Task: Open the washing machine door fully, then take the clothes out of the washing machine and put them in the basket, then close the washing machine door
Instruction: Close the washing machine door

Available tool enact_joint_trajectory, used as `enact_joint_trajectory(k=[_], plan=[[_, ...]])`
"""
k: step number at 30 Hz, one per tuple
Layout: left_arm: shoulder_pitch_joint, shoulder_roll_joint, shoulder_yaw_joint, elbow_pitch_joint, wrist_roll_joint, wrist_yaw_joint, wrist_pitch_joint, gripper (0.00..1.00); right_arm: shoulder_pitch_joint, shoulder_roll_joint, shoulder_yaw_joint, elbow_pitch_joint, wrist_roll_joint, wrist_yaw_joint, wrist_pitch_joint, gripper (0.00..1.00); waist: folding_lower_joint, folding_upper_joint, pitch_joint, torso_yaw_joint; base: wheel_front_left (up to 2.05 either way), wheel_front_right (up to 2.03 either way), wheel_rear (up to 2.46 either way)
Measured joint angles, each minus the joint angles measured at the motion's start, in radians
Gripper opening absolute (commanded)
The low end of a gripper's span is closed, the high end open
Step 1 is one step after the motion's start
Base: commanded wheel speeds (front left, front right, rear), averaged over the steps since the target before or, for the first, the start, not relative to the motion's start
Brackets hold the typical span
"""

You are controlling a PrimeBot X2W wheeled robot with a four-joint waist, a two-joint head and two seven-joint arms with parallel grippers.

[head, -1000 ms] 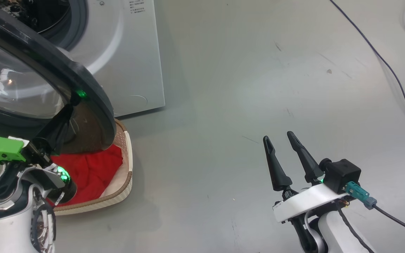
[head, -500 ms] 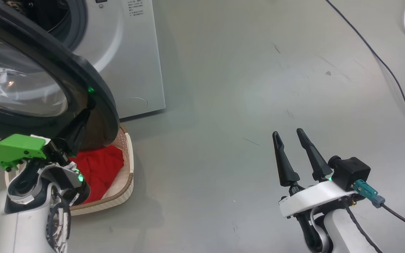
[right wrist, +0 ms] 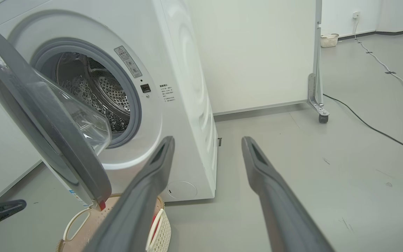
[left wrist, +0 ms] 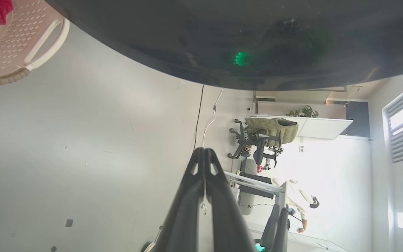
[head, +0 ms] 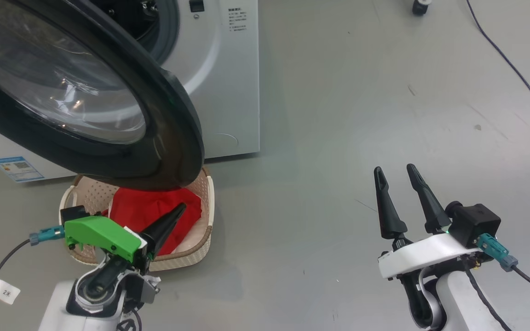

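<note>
One big white front-loading washing machine (head: 228, 92) at upper left, perforated steel drum exposed. One large round glossy black door with a clear glass bowl (head: 173, 138), swung out, lower edge overhanging the basket's far side. One small cream perforated plastic basket with a brown rim (head: 203, 225) just before the machine, holding one heap of bright red fabric clothes (head: 141, 211). Two grippers: left gripper (head: 180, 209) pressed together, empty, tip seen against the red heap below the door rim; right gripper (head: 394, 169) spread wide, empty, over bare grey floor (head: 338, 115). Wide open floor to the right; one dark cable (head: 513, 69) along its far edge.
</note>
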Motion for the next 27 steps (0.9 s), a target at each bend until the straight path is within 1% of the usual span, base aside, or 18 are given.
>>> enact_joint_trajectory(k=[2, 5, 6, 7, 8, 9, 15, 22, 27], plan=[[0.019, 0.014, -0.022, -0.009, 0.032, -0.032, -0.001, 0.00, 0.009, 0.000, -0.010, 0.000, 0.000, 0.000, -0.005, 1.00, 0.0000, 0.0000, -0.010, 0.021, 0.00, 0.00, 0.00], [0.036, 0.049, -0.052, -0.026, 0.119, -0.080, -0.028, 0.00, 0.025, -0.001, -0.021, 0.001, -0.001, 0.000, -0.005, 1.00, 0.0000, 0.0000, -0.026, 0.054, 0.00, 0.00, 0.00], [0.036, 0.049, -0.052, -0.026, 0.119, -0.080, -0.028, 0.00, 0.025, -0.001, -0.021, 0.001, -0.001, 0.000, -0.005, 1.00, 0.0000, 0.0000, -0.026, 0.054, 0.00, 0.00, 0.00], [0.042, 0.074, -0.062, -0.038, 0.180, -0.097, -0.064, 0.00, 0.031, -0.002, -0.026, 0.001, -0.003, 0.000, -0.005, 1.00, 0.0000, 0.0000, -0.037, 0.076, 0.00, 0.00, 0.00], [0.042, 0.074, -0.062, -0.038, 0.180, -0.097, -0.064, 0.00, 0.031, -0.002, -0.026, 0.001, -0.003, 0.000, -0.005, 1.00, 0.0000, 0.0000, -0.037, 0.076, 0.00, 0.00, 0.00], [0.046, 0.089, -0.064, -0.049, 0.219, -0.106, -0.087, 0.00, 0.034, -0.002, -0.029, 0.001, -0.005, 0.000, -0.005, 1.00, 0.0000, 0.0000, -0.042, 0.087, 0.00, 0.00, 0.00], [0.081, 0.172, -0.083, -0.109, 0.431, -0.111, -0.242, 0.00, 0.044, -0.001, -0.035, 0.004, -0.009, 0.000, -0.005, 1.00, 0.0000, 0.0000, -0.079, 0.141, 0.00, 0.00, 0.00], [0.132, 0.179, -0.075, -0.173, 0.558, -0.111, -0.442, 0.00, 0.061, -0.001, -0.037, 0.002, -0.013, 0.001, -0.005, 1.00, 0.0000, 0.0000, -0.107, 0.182, 0.00, 0.00, 0.00], [0.179, 0.210, -0.101, -0.187, 0.677, -0.111, -0.555, 0.00, 0.063, 0.000, -0.036, 0.001, -0.018, 0.002, -0.005, 1.00, 0.0000, 0.0000, -0.112, 0.190, 0.00, 0.00, 0.00]])
